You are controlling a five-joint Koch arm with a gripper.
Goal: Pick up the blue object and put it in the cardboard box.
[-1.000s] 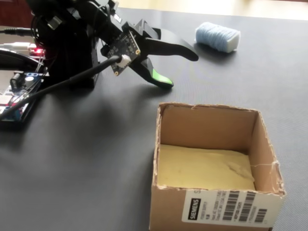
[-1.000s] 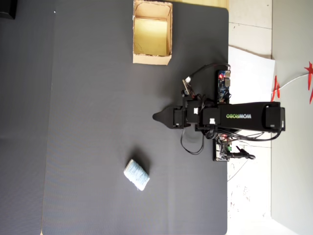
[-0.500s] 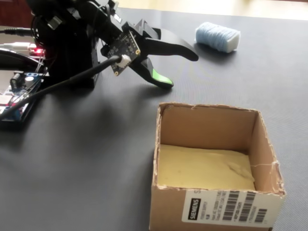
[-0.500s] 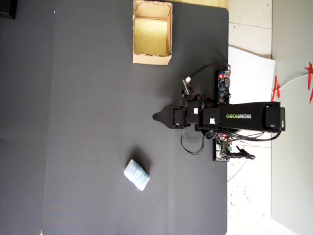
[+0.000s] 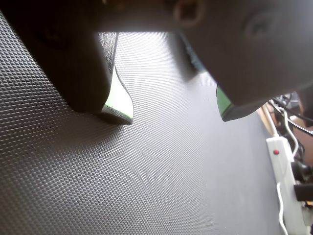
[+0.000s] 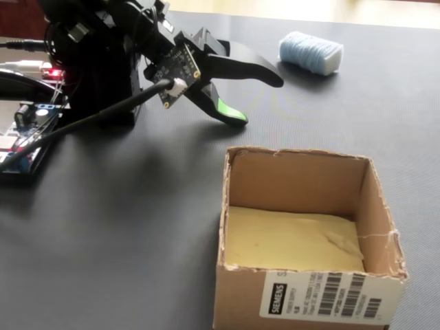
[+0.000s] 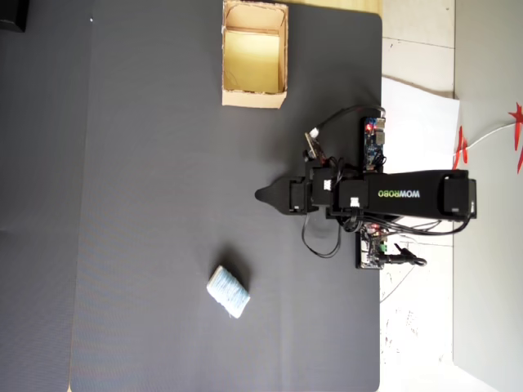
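Blue block (image 7: 227, 291) lies on the mat (image 7: 147, 204) well apart from the gripper (image 6: 258, 96), jaws apart and empty, box (image 7: 254, 98) to its other side.

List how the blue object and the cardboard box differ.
The blue object is a small, pale blue, soft-looking ribbed block with rounded corners; the cardboard box is much larger, tan, straight-walled and ragged-edged. The block is solid; the box is open-topped and empty, with a yellowish floor and a barcode label. Both rest on the dark mat, apart from the open gripper.
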